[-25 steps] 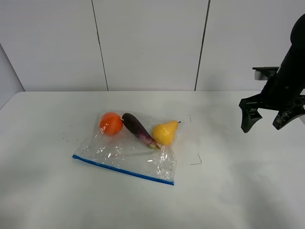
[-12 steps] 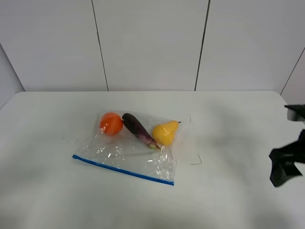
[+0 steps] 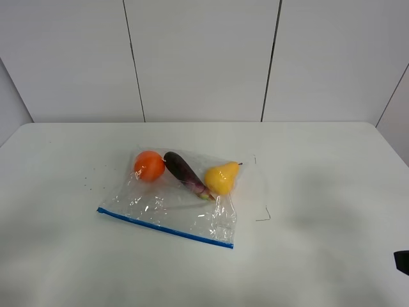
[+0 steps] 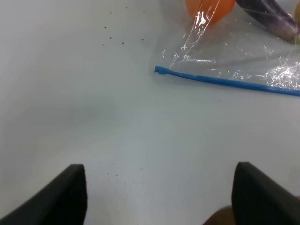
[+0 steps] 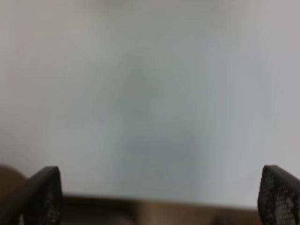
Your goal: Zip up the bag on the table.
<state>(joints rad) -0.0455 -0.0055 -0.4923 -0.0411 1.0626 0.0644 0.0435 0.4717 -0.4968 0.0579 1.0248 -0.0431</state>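
Observation:
The clear plastic bag (image 3: 176, 201) lies flat on the white table (image 3: 307, 192), left of centre, with an orange (image 3: 149, 165), a purple eggplant (image 3: 185, 173) and a yellow pear (image 3: 221, 178) inside. Its blue zip strip (image 3: 165, 228) runs along the near edge. In the left wrist view the zip strip's end (image 4: 161, 71) and the orange (image 4: 209, 8) show ahead of my left gripper (image 4: 159, 194), which is open, empty and well short of the bag. My right gripper (image 5: 159, 197) is open and empty over bare table. Only a dark tip (image 3: 402, 261) of it shows at the exterior view's lower right edge.
Small dark specks (image 3: 89, 182) lie on the table left of the bag. Thin dark marks (image 3: 263, 214) sit right of the bag. A panelled white wall (image 3: 204, 57) stands behind the table's far edge.
My right arm has moved from the right side toward the near side and out of the exterior view, leaving only a dark tip at the lower right edge. The bag has not moved.

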